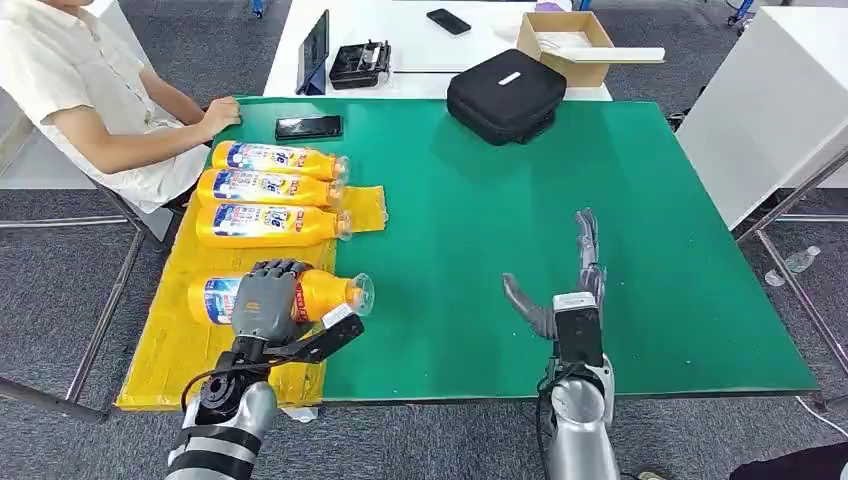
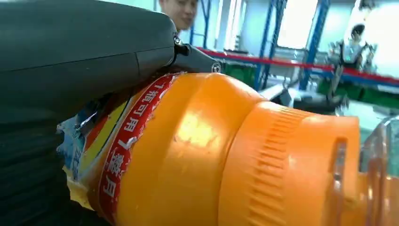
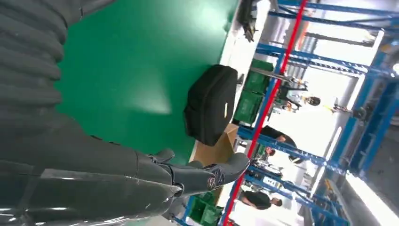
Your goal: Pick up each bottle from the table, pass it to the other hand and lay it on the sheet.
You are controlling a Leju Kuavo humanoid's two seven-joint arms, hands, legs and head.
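Three orange bottles [image 1: 270, 190] with blue and white labels lie side by side on the yellow sheet [image 1: 165, 345] at the table's left. A fourth orange bottle [image 1: 330, 292] is held nearer me above the sheet, its clear cap pointing right. My left hand [image 1: 265, 297] grips this bottle around its middle; the left wrist view shows the bottle [image 2: 226, 155] close up under the hand [image 2: 70, 56]. My right hand [image 1: 575, 280] stands open over the green table [image 1: 480, 250], fingers stretched forward, holding nothing. In the right wrist view the right hand [image 3: 117, 174] hovers above bare green.
A person in a white shirt [image 1: 80, 70] sits at the far left, one hand resting on the table corner. A black phone [image 1: 308, 127] lies near that hand. A black bag [image 1: 505, 95] sits at the far edge, a cardboard box [image 1: 565, 45] behind it.
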